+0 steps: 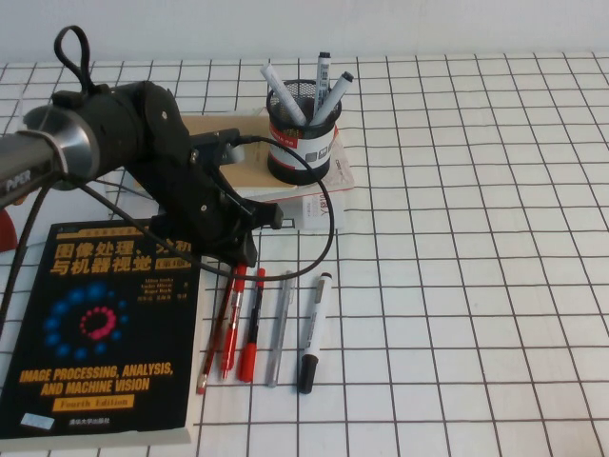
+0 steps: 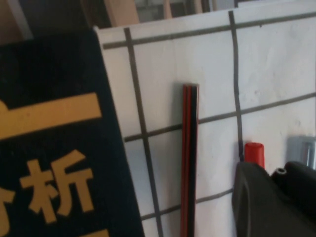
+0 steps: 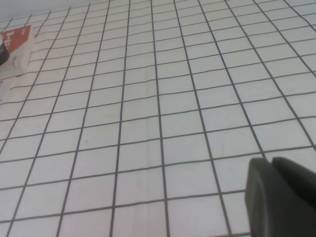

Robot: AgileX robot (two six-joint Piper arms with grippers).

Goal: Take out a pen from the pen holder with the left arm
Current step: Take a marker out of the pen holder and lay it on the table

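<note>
The black mesh pen holder [image 1: 304, 133] stands at the back on a wooden board with several pens upright in it. My left gripper [image 1: 250, 251] hangs low over the top ends of several pens lying side by side on the table. They include a thin red-and-black pen [image 1: 215, 335] [image 2: 189, 158], a red pen [image 1: 230, 324] [image 2: 254, 152], a silver pen [image 1: 279, 328] and a black-and-white marker [image 1: 313, 335]. In the left wrist view my left gripper [image 2: 274, 171] is shut, the red pen's end showing just past its fingertips. My right gripper [image 3: 271, 161] is shut over bare table.
A black book [image 1: 95, 333] [image 2: 49, 148] lies at the front left, right beside the pens. The wooden board [image 1: 228, 152] and a white and red packet [image 1: 322, 205] [image 3: 15, 47] sit under and beside the holder. A black cable [image 1: 328, 224] loops from the left arm.
</note>
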